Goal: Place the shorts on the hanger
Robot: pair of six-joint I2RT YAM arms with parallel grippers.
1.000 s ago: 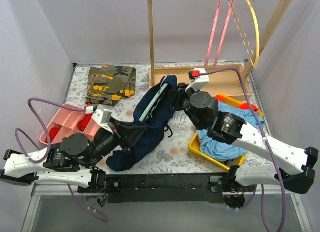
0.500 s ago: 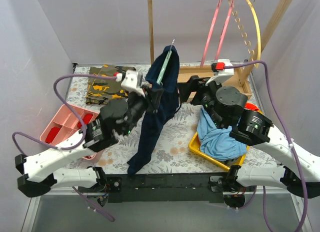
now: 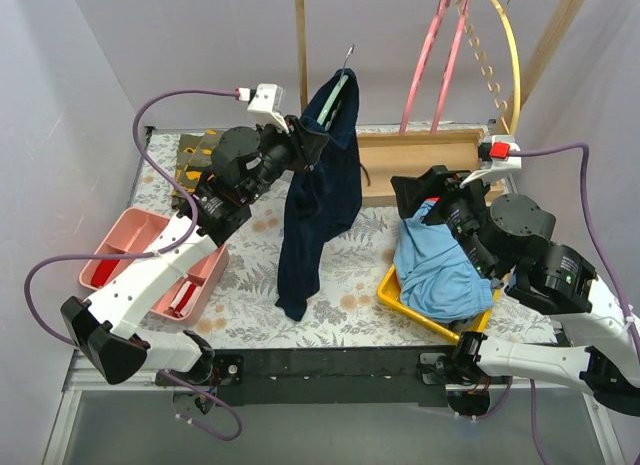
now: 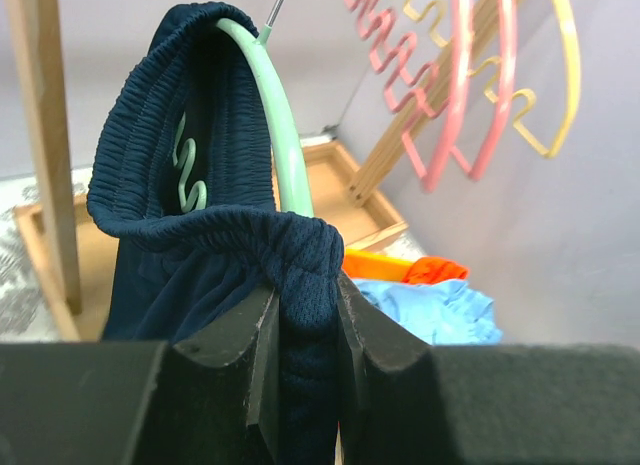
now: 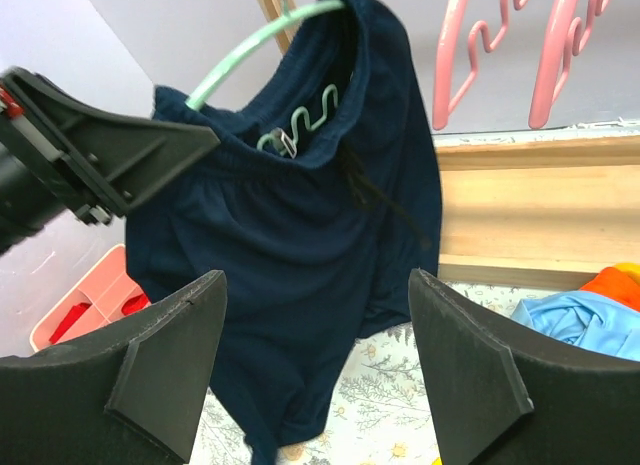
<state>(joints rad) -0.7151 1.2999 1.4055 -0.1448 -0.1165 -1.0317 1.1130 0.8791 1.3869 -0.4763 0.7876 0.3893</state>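
The shorts (image 3: 318, 190) cloak most of the hanger (image 4: 285, 155), only its hook and one arm showing; the left tool's (image 4: 305, 300) fingertips sit half-buried in the waistband; the pink hangers (image 4: 460, 85) run off the top edge.

- We see a table (image 3: 350, 275) covered with a pale floral-patterned sheet, its bare part running down the middle.
- At the far left corner a camouflage garment (image 3: 190, 153) lies flat on it, partly hidden by an arm.
- On the left stands a pink tray (image 3: 115, 247) with compartments, something red inside.
- On the right sits a yellow tray (image 3: 392, 293) holding a light blue garment (image 3: 435, 270).
- A wooden rack base (image 3: 420, 150) rests along the far edge.
- The shorts (image 3: 320, 200) hang down to the sheet; we cannot tell if they touch.
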